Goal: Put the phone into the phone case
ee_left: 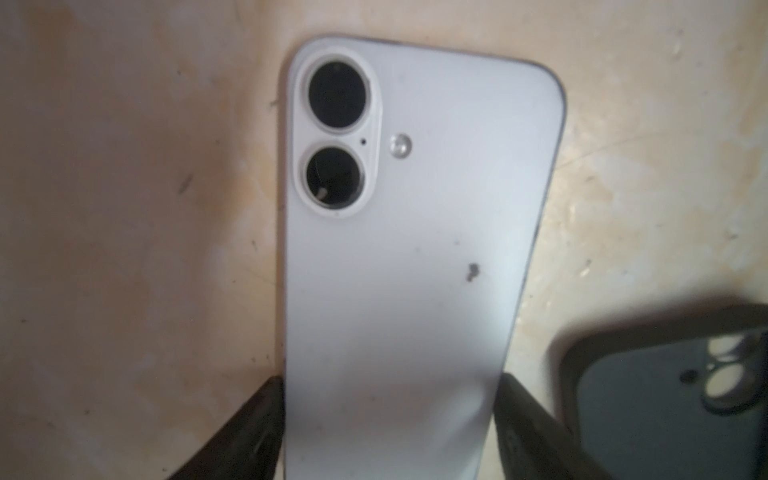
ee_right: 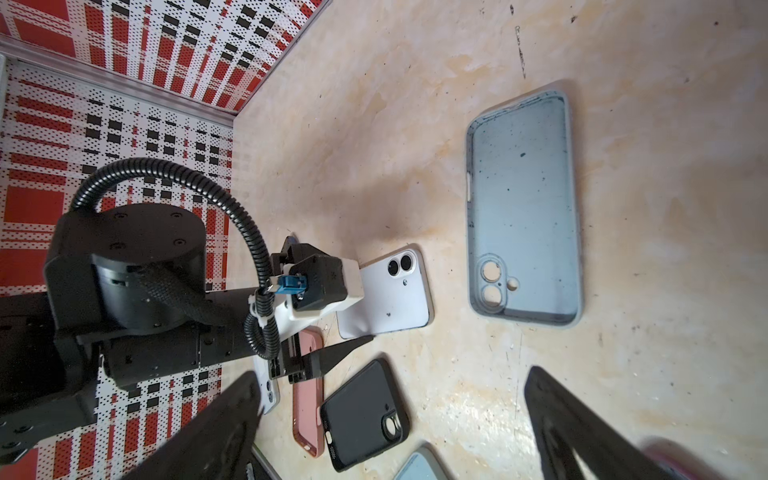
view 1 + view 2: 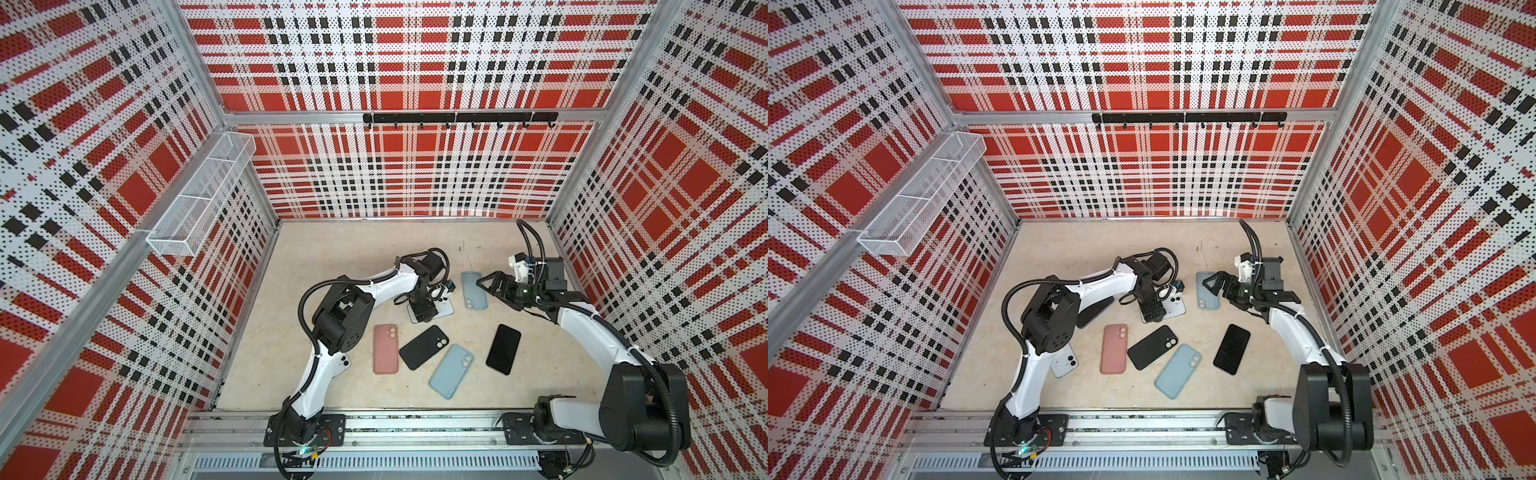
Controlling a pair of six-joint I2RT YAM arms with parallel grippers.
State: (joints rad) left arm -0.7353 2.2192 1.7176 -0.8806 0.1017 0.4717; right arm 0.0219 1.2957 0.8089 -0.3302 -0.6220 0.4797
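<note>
Left gripper [image 1: 390, 380] fingers straddle white phone [image 1: 399, 249], clamped or not, can't tell. Right gripper [image 2: 390, 372] spread wide; blue case [image 2: 523, 208] just beside phone.

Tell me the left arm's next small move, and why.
Probably close the left gripper firmly on the white phone: its fingers flank the phone's lower end, contact unclear, and the phone lies flat, camera side up, beside the empty blue-grey case.
</note>
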